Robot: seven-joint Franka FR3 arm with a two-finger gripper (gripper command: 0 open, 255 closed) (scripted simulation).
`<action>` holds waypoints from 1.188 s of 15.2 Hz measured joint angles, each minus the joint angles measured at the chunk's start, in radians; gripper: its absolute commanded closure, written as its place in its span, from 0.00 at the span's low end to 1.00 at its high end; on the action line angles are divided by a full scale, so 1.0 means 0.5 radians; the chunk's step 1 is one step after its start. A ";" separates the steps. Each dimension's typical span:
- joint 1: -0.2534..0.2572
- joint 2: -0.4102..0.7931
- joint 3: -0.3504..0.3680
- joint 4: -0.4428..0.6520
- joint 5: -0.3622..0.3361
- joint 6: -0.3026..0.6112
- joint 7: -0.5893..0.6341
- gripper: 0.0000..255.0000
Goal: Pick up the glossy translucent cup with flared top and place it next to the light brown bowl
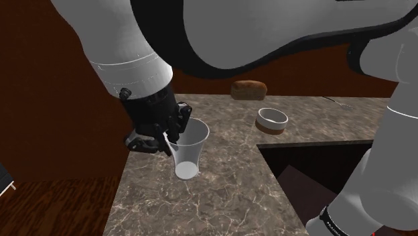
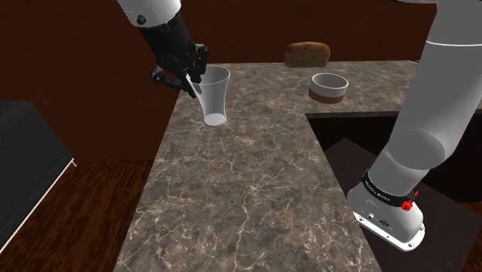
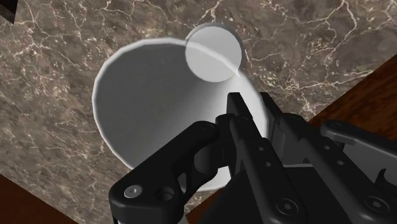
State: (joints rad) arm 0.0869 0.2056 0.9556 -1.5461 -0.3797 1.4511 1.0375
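- The translucent cup point(image 1: 189, 151) stands on the brown marbled countertop point(image 1: 221, 201), near the counter's edge at nine o'clock in the shoulder view. Its flared mouth is up and its narrow base is down.
- The black gripper point(image 1: 167, 139) is closed on the cup's rim, on the side at nine o'clock in the shoulder view.
- In the wrist view the gripper point(image 3: 257, 121) has the cup point(image 3: 146, 102) wall between its two fingers, one over the inside and one outside. The cup's round base shows through the tapering wall.
- In the second exterior view the cup point(image 2: 214, 93) leans a little. Whether its base touches the countertop point(image 2: 247, 201) I cannot tell. The gripper point(image 2: 193, 83) sits at the rim at about ten o'clock.
- The light brown bowl point(image 1: 271, 121), pale inside, lies well apart from the cup at about two o'clock in the shoulder view.
- A brown bread loaf point(image 1: 249, 89) rests at the counter's back edge, at eleven o'clock from the bowl.
- A dark rectangular cutout point(image 1: 315, 167) opens in the counter at five o'clock from the bowl.
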 measured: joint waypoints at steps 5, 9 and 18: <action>-0.169 -0.225 -0.020 -0.130 0.145 0.040 -0.180 1.00; -0.340 -0.555 -0.141 -0.386 0.354 0.170 -0.478 1.00; -0.445 -1.104 -0.601 -0.901 0.589 0.394 -1.102 1.00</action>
State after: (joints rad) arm -0.1356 -0.3465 0.6552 -1.9964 -0.0850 1.6482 0.4867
